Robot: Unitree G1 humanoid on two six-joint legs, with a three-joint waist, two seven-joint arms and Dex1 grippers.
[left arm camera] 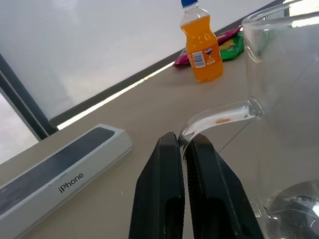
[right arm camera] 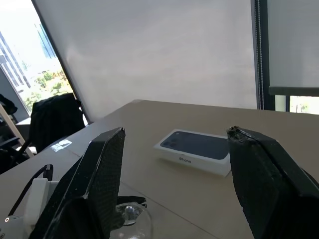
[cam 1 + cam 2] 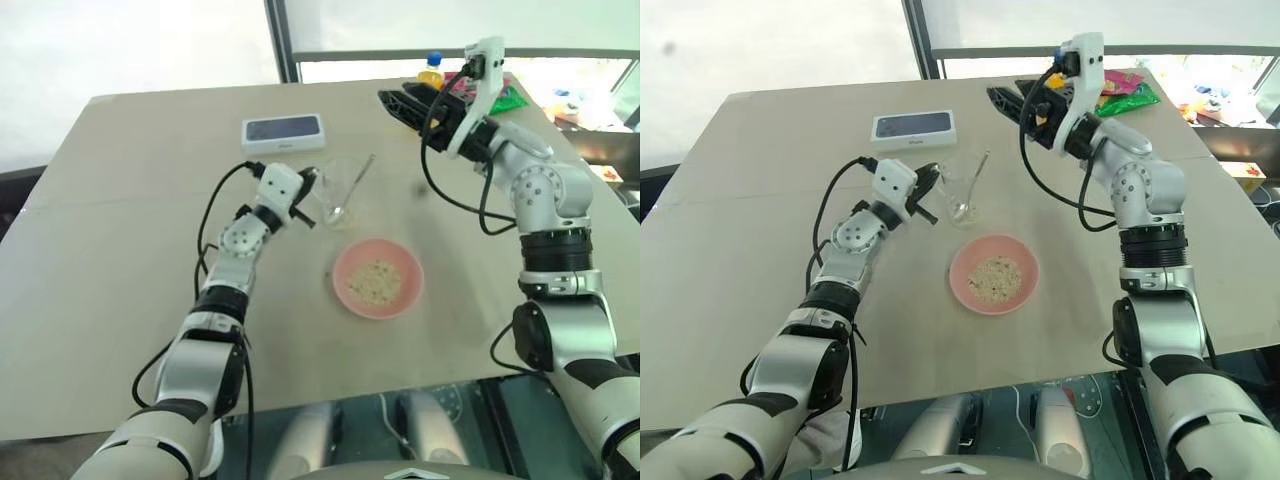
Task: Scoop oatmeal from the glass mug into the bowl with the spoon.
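Slim silver spoon point(image 3: 352, 190) leans in clear glass mug point(image 3: 338, 190), handle toward far right; left claw point(image 1: 183, 149) clenches mug's handle, right claw point(image 2: 172, 164) released.

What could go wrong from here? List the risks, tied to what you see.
1. The spoon leans loose in the glass mug; a tug from the left pincer, shut on the mug's handle, might tip the mug or flip the spoon out.
2. The right pincer hangs open above the table, holding nothing; coming down for the thin spoon handle, it could knock the mug.
3. The oatmeal sits in the bowl close by; a toppled mug could scatter it.
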